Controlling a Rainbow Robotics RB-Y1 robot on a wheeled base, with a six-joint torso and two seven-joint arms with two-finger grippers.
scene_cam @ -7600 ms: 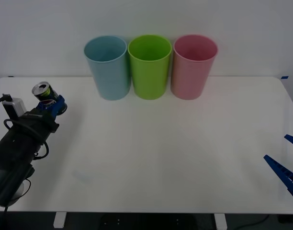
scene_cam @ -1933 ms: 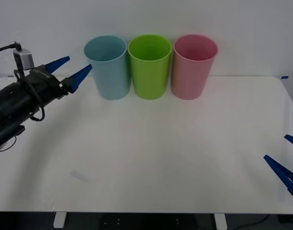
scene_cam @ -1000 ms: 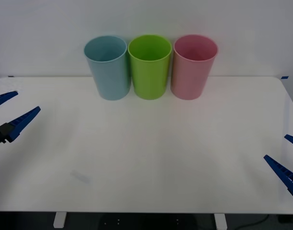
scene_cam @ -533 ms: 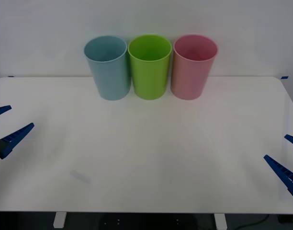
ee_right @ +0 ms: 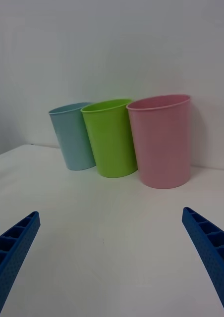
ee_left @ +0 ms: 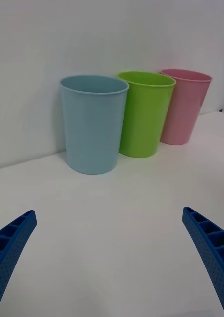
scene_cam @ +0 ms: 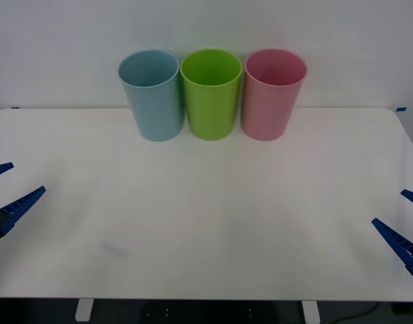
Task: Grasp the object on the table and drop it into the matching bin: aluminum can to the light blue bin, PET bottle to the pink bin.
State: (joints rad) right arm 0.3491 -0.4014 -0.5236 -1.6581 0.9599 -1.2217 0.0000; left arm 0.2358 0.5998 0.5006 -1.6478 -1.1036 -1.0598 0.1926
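Against a plain white wall, the large white counter [scene_cam: 206, 223] carries a tall light blue plastic bin [scene_cam: 151, 94], a lime green bin [scene_cam: 210, 93] and a pink bin [scene_cam: 272, 93], standing ahead of both grippers. The left gripper [scene_cam: 5, 192] and the right gripper [scene_cam: 407, 226] hover spread wide and empty at opposite edges, likely parked. No can lies on the counter; presumably it is inside the light blue bin, though no view looks into the bin.

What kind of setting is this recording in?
Probably a lab test bench: a bare white table against a plain wall, three coloured bins lined up for sorting, and both grippers parked open at the table's sides.

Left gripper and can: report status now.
Left gripper open, empty, at table's left edge. Right gripper open, parked right. No can on tabletop. Three bins upright; nothing obstructing.
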